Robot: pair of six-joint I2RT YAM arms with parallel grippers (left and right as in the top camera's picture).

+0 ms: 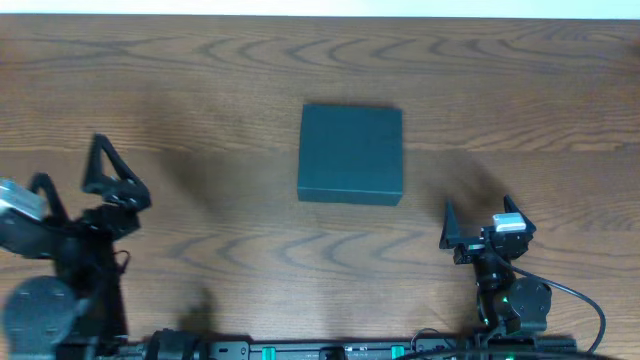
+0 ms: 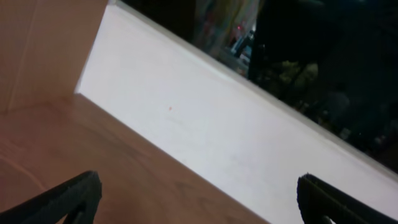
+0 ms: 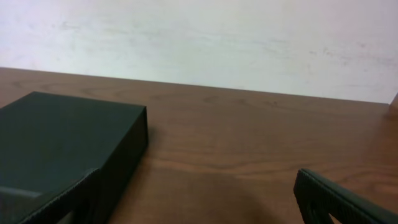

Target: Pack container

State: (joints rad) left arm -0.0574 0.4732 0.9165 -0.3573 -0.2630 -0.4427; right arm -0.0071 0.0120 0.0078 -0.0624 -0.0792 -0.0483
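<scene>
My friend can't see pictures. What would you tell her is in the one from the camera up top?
A dark teal box, the container, sits closed in the middle of a brown wooden table. Near the front edge, the left gripper and the right gripper are on either side of it, both open and holding nothing.

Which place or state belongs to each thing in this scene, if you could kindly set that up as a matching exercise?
Things:
1. dark teal matte rectangular box
2. left tool
3. right tool
4. brown wood-grain table

Places and states:
A. open, by the near edge, on the right side
B. underneath everything else
C. middle of the table, touched by nothing
D. open, by the near edge, on the left side

Pairs: 1-C, 2-D, 3-A, 4-B.
</scene>
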